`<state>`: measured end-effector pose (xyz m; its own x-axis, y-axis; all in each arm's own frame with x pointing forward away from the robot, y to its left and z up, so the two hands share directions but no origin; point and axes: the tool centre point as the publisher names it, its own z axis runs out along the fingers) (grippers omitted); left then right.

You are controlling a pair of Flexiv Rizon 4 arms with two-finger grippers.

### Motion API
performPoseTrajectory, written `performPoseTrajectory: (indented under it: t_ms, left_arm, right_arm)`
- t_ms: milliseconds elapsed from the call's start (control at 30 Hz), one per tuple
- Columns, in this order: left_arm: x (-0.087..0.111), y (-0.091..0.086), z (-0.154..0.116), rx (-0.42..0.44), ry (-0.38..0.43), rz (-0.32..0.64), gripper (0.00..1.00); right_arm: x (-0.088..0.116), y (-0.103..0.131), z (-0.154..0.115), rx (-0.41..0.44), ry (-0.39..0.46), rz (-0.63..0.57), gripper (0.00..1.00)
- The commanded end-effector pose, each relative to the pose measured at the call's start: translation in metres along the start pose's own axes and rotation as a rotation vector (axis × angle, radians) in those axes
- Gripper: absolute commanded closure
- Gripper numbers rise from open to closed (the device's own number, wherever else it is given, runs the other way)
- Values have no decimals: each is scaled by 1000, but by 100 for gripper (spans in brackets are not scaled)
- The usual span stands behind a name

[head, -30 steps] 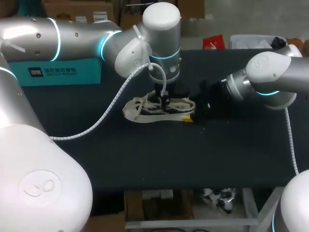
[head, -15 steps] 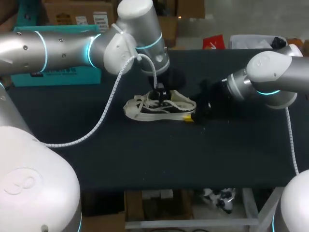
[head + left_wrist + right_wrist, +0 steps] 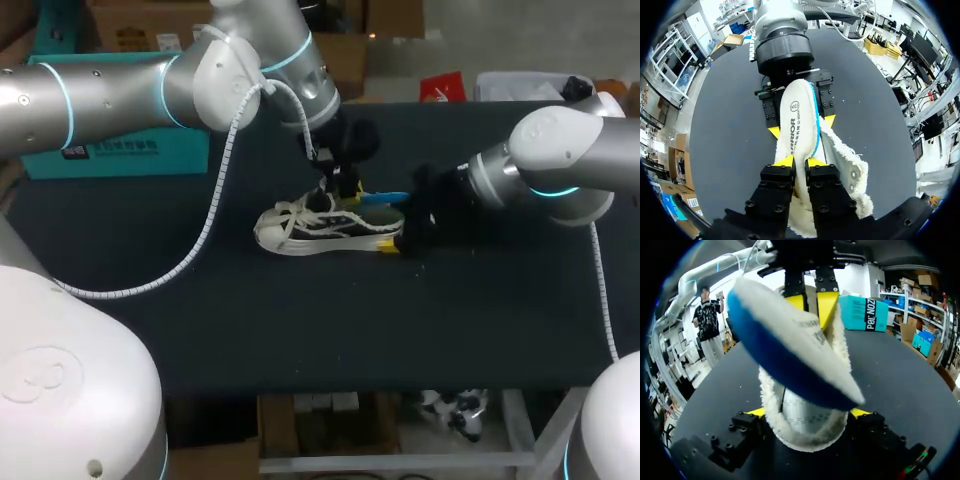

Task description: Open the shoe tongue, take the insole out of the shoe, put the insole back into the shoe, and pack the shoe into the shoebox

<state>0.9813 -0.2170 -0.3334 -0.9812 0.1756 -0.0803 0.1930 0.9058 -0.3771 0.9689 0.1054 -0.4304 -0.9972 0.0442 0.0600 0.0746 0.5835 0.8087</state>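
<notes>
The table (image 3: 300, 330) had a dark, matt top with no shine; whether cloth or rubber could not be told. The shoe (image 3: 320, 228) was cloth outside, with flat woven laces and a thick, shaggy cream fleece lining that stood rough at the collar. The insole (image 3: 797, 125) had a fine, off-white cloth top and a smooth blue underside that looked like foam. The fingers (image 3: 784, 161) of the left gripper (image 3: 799, 161) were hard matt-black blocks tipped in smooth yellow plastic. The left arm (image 3: 120, 90) and right arm (image 3: 560, 160) wore glossy white and satin silver shells. A ribbed white plastic cable wrap (image 3: 215, 215) hung from the left arm. The shoebox (image 3: 130, 150) looked like smooth teal card.
</notes>
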Motion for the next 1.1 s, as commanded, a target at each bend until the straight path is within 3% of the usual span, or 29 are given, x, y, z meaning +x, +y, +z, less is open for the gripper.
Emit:
performPoseTrajectory:
  t_ms: [33,200,300,367,500,1100]
  left_arm:
    - [5,-3,-1,-2,-3,0,100]
    - [7,-6,-10,12,-26,-11,100]
    - [10,-8,-15,8,-58,-20,71]
    - [11,-10,-17,-1,-76,-25,62]
    - [11,-12,-13,-21,-94,-41,57]
    - [25,-30,-7,-19,-164,-66,66]
  right_arm:
    - [1,-4,6,-2,0,-1,100]
    - [1,-4,6,-2,0,-1,100]
    - [1,-4,6,-2,0,-1,100]
    - [1,-4,6,-2,0,-1,100]
    - [1,-4,6,-2,0,-1,100]
    - [1,-4,6,-2,0,-1,100]
